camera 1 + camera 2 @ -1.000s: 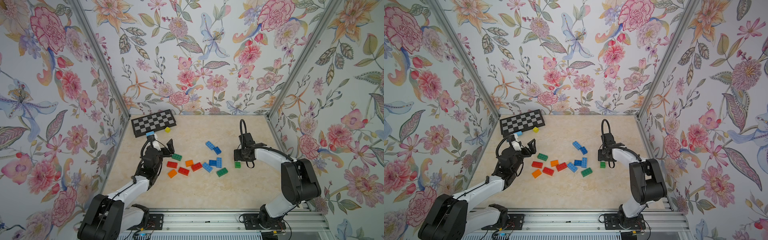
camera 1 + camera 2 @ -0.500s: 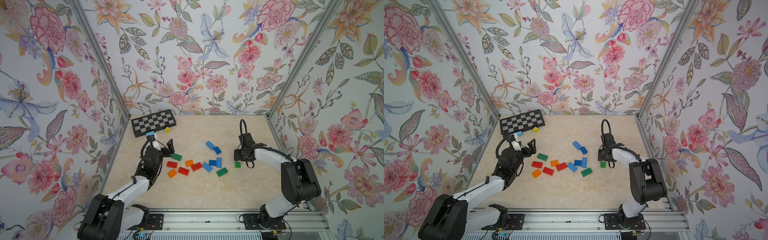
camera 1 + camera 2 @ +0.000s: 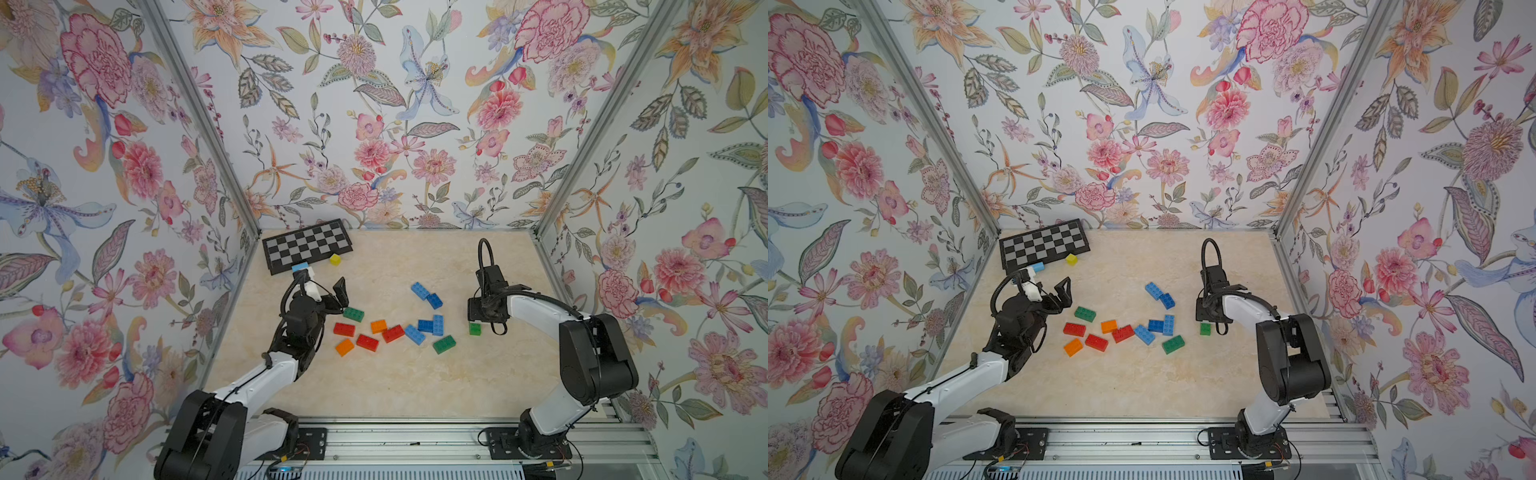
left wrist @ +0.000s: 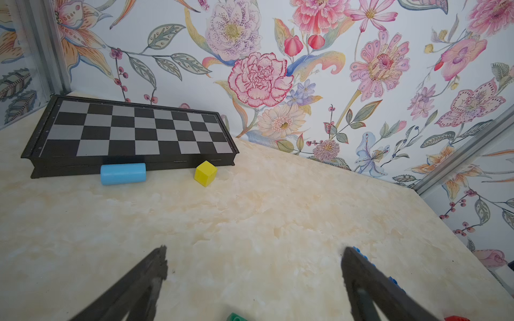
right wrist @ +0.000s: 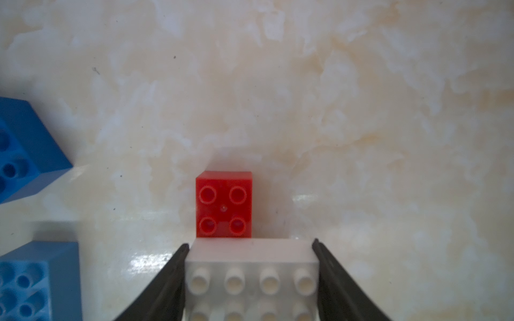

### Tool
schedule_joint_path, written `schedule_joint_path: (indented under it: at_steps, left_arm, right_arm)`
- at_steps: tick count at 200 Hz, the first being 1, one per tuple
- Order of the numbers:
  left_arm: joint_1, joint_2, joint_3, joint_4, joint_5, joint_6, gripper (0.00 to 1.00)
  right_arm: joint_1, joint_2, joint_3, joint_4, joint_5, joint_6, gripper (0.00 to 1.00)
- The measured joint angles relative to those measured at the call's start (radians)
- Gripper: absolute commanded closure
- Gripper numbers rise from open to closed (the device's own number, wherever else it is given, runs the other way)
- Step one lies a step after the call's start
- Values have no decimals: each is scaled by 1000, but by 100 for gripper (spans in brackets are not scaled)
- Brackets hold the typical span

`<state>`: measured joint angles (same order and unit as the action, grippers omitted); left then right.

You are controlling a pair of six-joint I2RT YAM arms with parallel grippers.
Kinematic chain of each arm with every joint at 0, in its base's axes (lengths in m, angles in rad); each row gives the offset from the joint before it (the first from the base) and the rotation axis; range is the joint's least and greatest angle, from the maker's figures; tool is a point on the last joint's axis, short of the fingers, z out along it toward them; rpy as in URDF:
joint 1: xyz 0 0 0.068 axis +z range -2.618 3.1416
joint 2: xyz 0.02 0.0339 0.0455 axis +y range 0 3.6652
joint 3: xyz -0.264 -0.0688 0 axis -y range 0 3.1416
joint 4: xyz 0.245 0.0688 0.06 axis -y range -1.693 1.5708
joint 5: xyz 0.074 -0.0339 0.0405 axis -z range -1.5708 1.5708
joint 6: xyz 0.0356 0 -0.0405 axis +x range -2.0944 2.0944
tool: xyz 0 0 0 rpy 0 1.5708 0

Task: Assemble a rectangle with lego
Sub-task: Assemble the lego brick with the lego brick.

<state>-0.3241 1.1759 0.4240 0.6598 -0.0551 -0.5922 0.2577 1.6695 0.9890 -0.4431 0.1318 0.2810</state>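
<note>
Nothing has shifted in the last second: your right tool (image 5: 250,244) stays half-closed on the white brick (image 5: 251,278), joined to a small red brick (image 5: 224,204), your left tool (image 4: 254,258) gapes wide and empty, and the other lego (image 3: 392,333) lies scattered across the surface (image 3: 395,382), but building has begun.

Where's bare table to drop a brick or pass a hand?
Free: wide strip between lego scatter and front rail; far middle, between chessboard and right arm. Crowded: the scatter itself, mid-table.
</note>
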Motion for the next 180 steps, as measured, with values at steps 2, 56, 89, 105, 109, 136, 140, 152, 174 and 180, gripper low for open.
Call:
schedule_joint_path:
  at_steps: [2, 56, 89, 105, 109, 136, 140, 152, 174, 180]
  left_arm:
    - [0, 0, 0, 0, 0, 0, 1]
    - [0, -5, 0, 0, 0, 0, 1]
    - [0, -13, -3, 2, -1, 0, 1]
    - [0, -23, -11, 8, -3, 0, 1]
    - [0, -25, -11, 8, -4, 0, 1]
    - [0, -36, -12, 8, -3, 0, 1]
    - [0, -39, -12, 7, -3, 0, 1]
    - [0, -47, -12, 7, -3, 0, 1]
    - [0, -68, -12, 6, -3, 0, 1]
    - [0, -72, -12, 6, -3, 0, 1]
  right_arm:
    - [0, 2, 2, 0, 0, 0, 85]
    - [-7, 68, 72, -36, -9, 0, 88]
    - [-7, 71, 90, -59, -13, 0, 87]
    - [-7, 72, 101, -73, -14, 1, 83]
    - [-7, 72, 103, -76, -14, 1, 81]
    - [-5, 71, 109, -85, -15, 5, 62]
    - [-5, 71, 110, -87, -15, 5, 58]
    - [-3, 69, 111, -92, -16, 8, 46]
    - [7, 60, 112, -124, -19, 14, 20]
    - [12, 55, 112, -140, -21, 17, 3]
